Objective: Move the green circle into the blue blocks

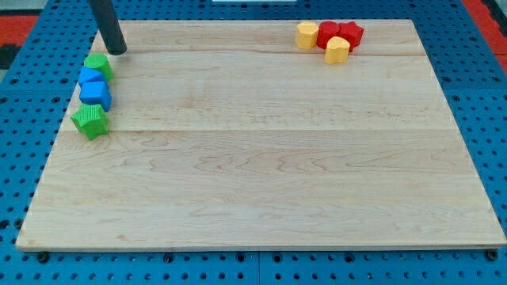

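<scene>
We see a pale wooden board (261,150) lying on a blue perforated table (20,119). Our arm carries no claw at all, so there is nothing to call wide, narrow or holding; it ends in a straight dark rod (105,22) that comes down from the view's top at the left. My tip (117,51) rests on the board near its top-left corner, just above and slightly to the right of the green round block (98,65). Whether the tip touches that block we cannot tell; the gap, if any, is very slight.

The green round block is the uppermost piece of a short column along the board's left edge. Directly below it, and touching it, sits a blue block (89,77), its shape hard to make out. Below that, again touching, sits a second blue block, cube-like (96,95). At the bottom of the column lies a green star-shaped block (90,120), touching the lower blue block.

Well apart from these, near the board's top right, a second cluster is packed together: a yellow block (307,35) on the left, a red block (328,33) beside it, another red block (351,34) to the right, and a yellow block (337,50) just below them.
</scene>
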Controlling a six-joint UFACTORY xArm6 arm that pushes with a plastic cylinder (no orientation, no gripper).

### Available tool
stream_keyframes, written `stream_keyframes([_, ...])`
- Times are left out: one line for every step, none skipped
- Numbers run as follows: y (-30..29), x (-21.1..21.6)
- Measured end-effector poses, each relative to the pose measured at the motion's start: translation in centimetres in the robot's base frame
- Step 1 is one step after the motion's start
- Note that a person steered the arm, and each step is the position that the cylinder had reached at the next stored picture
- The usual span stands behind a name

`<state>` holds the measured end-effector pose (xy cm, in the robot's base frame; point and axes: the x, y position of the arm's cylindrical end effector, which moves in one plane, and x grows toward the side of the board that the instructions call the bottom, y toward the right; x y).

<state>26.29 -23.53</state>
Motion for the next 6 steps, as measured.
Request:
stream_keyframes([-0.2, -0.8])
stream_keyframes([-0.2, 2.2])
stream_keyframes([-0.4, 5.1])
stream_keyframes([-0.1, 7.3])
stream_keyframes([0.2, 7.4])
stream_keyframes([-3.3, 2.6])
